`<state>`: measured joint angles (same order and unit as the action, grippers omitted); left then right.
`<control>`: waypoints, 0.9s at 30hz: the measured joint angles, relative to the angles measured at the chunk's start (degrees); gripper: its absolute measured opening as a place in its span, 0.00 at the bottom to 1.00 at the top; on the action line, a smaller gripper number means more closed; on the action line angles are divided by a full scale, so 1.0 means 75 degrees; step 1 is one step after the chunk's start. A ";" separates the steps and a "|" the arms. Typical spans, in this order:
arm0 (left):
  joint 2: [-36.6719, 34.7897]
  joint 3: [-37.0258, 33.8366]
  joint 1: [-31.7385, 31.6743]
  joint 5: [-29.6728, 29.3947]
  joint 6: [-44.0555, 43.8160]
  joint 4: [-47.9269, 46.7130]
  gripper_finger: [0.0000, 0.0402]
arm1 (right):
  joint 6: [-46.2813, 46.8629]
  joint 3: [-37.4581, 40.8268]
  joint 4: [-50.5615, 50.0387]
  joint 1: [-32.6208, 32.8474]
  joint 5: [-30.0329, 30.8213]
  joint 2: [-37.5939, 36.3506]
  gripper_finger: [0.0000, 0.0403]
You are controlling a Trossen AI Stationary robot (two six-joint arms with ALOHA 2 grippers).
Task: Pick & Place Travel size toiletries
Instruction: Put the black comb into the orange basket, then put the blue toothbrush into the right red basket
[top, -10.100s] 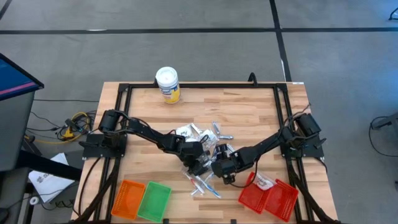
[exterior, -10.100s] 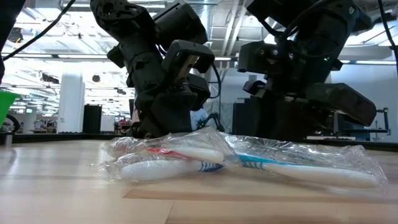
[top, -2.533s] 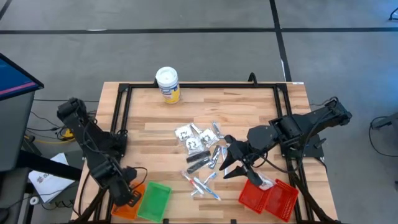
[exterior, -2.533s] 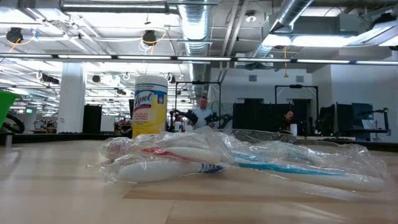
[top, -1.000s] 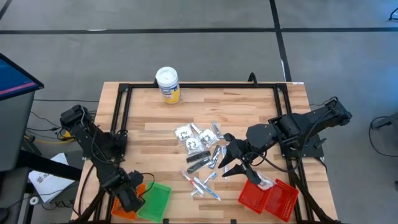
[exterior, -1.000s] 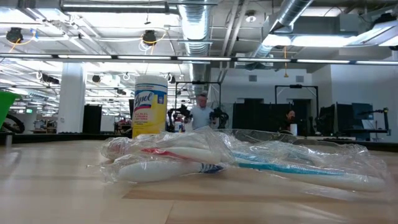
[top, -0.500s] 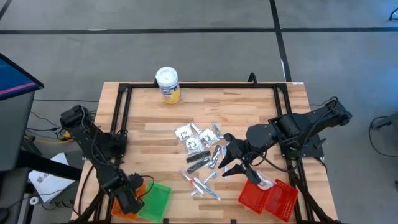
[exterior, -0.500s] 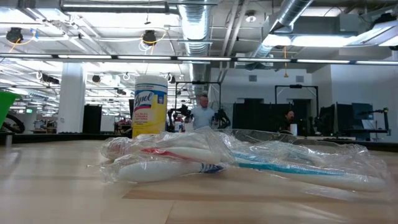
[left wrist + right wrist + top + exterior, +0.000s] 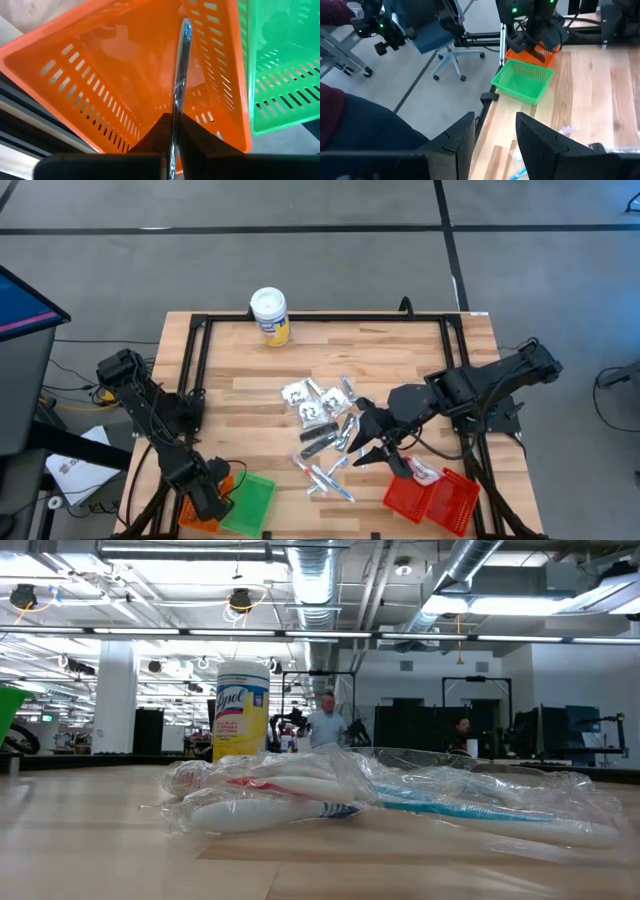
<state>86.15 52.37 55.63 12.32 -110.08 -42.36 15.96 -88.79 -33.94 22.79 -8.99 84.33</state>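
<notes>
The travel size toiletries (image 9: 325,425), white sachets and slim silvery wrapped sticks, lie in a loose pile on the middle of the table. Three clear-wrapped toothbrushes (image 9: 270,795) lie nearest in the low view. My left gripper (image 9: 205,498) hangs over the orange basket (image 9: 100,75) at the table's near left corner, shut on a slim silvery stick (image 9: 180,75). My right gripper (image 9: 368,442) hovers above the pile's right side, open and with nothing in it; the gap between its fingers shows in the right wrist view (image 9: 495,135). My left gripper pinches the silvery stick's one end (image 9: 173,131) between its two fingers. The fingers come from above and point steeply down, lying along the stick. The stick juts out beyond the fingertips into the orange basket. Whether its free end (image 9: 185,25) touches the basket, I cannot tell.
A green basket (image 9: 248,502) stands right beside the orange one. Two red baskets (image 9: 432,495) sit at the near right, one holding a white packet. A white-lidded yellow canister (image 9: 270,315) stands at the far edge. A black frame (image 9: 320,319) rims the table.
My left gripper has risen a little and moved across to the orange basket, still shut on the silvery stick. The pile has moved a little.
</notes>
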 joint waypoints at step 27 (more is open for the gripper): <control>0.0000 -0.0001 0.0016 -0.0055 -0.0396 0.0037 0.27 | 0.0022 0.0012 -0.0014 0.0015 -0.0005 0.0018 0.35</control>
<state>86.15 52.36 55.75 11.90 -113.05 -42.09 16.12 -88.71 -34.04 22.90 -9.03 84.47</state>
